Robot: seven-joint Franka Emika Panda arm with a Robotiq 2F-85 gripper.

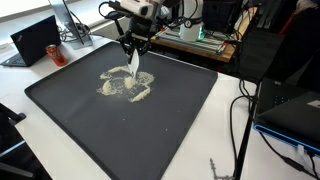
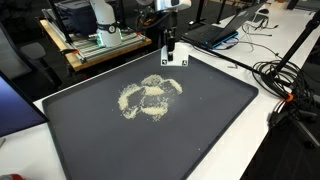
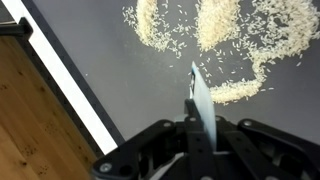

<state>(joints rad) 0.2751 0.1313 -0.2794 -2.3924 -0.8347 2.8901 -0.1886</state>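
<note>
My gripper (image 1: 133, 48) is shut on a thin white flat scraper (image 1: 133, 65), blade pointing down, at the far edge of a large black mat (image 1: 180, 120). Pale rice grains (image 1: 127, 86) lie on the mat in loose curved heaps just in front of the blade. In an exterior view the gripper (image 2: 168, 45) and the scraper (image 2: 172, 60) stand near the mat's back edge, beyond the rice (image 2: 150, 97). In the wrist view the scraper (image 3: 200, 98) sticks out from the jaws (image 3: 200, 128), with rice (image 3: 215, 25) beyond its tip and a short streak beside it.
The mat (image 2: 200, 120) lies on a white table (image 3: 70, 85) with a wooden surface (image 3: 35, 130) past its edge. A laptop (image 1: 35, 40) sits at a corner. Black cables (image 1: 240, 115) run along one side. A wooden shelf with equipment (image 2: 95, 40) stands behind.
</note>
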